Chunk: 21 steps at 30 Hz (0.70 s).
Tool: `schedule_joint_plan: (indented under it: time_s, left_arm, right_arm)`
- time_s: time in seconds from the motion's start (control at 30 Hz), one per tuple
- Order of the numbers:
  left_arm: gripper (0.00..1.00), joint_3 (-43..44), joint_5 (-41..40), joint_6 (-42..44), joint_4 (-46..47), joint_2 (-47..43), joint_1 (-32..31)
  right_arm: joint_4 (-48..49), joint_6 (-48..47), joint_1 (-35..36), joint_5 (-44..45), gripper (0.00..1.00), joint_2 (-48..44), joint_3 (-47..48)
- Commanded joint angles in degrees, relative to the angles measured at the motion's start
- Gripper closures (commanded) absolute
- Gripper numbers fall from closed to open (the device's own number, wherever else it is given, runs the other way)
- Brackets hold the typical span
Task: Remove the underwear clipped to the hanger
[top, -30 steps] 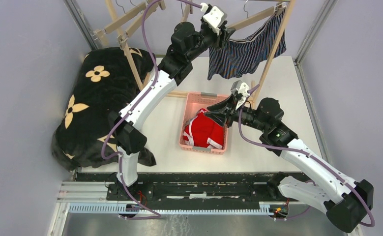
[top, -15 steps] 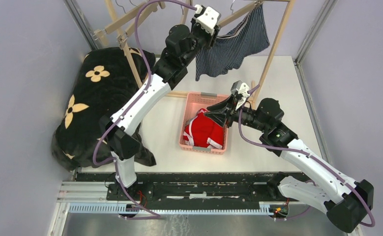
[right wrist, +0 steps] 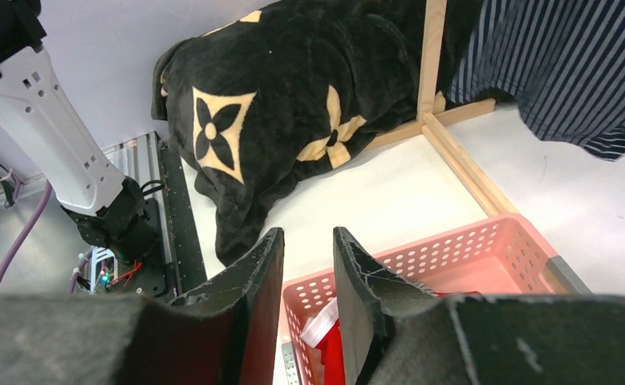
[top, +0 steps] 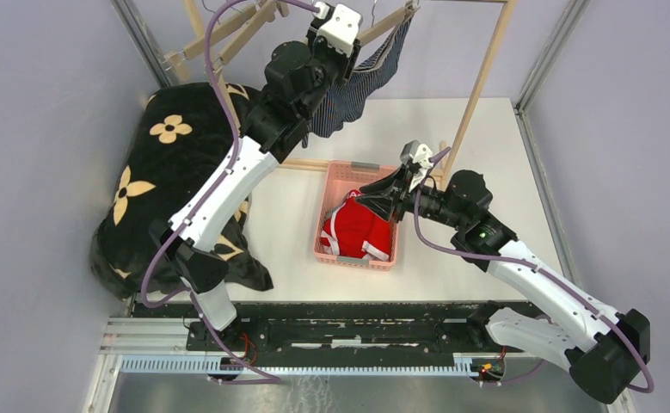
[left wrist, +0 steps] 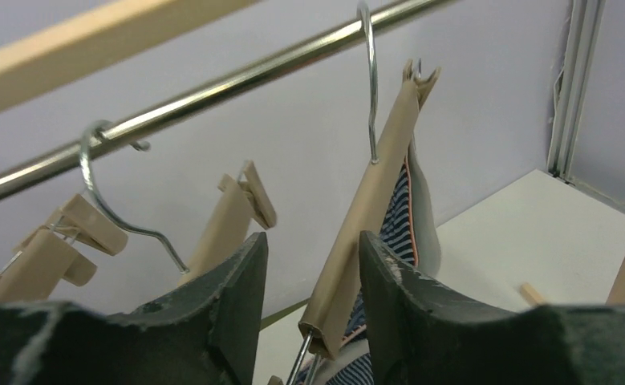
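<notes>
Rack: a wooden frame [top: 477, 86] stands at the far side of the table [top: 503, 172], and a metal rail [left wrist: 213, 80] runs across its top.
Other hangers: two more wooden clip hangers [left wrist: 233, 216] hook on the rail just left of the one bearing cloth.
Blanket: a black blanket with tan flowers [top: 176, 163] is heaped at the left, against the frame's left post.
Basket: a pink basket [top: 348, 172] sits mid-table with red briefs [top: 361, 228] in it.
In the way: the frame's floor bar lies between the basket and the hanging cloth.
Boxers: the dark blue boxers [top: 348, 86] hang bunched under a steeply tilted hanger [left wrist: 373, 184] at the far centre, above the table.
Left gripper [left wrist: 309, 241]: raised to the rail. Its jaws are spread wider than the hanger's bar, whose lower end lies between the fingers [left wrist: 389, 297]. Nothing is pinched, as far as the wrist view shows.
Right gripper [right wrist: 307, 237]: it hovers over the basket's far edge with the jaws a little apart and nothing between them.
</notes>
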Motion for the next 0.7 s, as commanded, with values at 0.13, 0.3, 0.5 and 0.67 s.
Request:
schedule_joint_plan:
  time_s: [0.13,0.3,0.5,0.67]
  left_arm:
    - [0.40,11.48,1.65,-0.83,-2.40,-1.58,0.11]
    - [0.30,11.80,1.73,-0.44,-3.87,-1.07,0.12]
    - [0.32,18.44,3.85,0.22,-9.49,3.23,0.11]
    - [0.33,28.28,6.54,0.66,-17.80,8.77,0.10]
  right_arm:
    - [4.25,0.60,0.79,-1.68,0.64,1.80,0.67]
    - [3.76,0.19,1.16,-1.50,0.64,1.50,0.71]
    - [3.03,-0.42,1.27,-0.60,0.64,0.49,0.30]
    - [2.80,-0.71,1.42,-0.32,0.64,0.21,0.32]
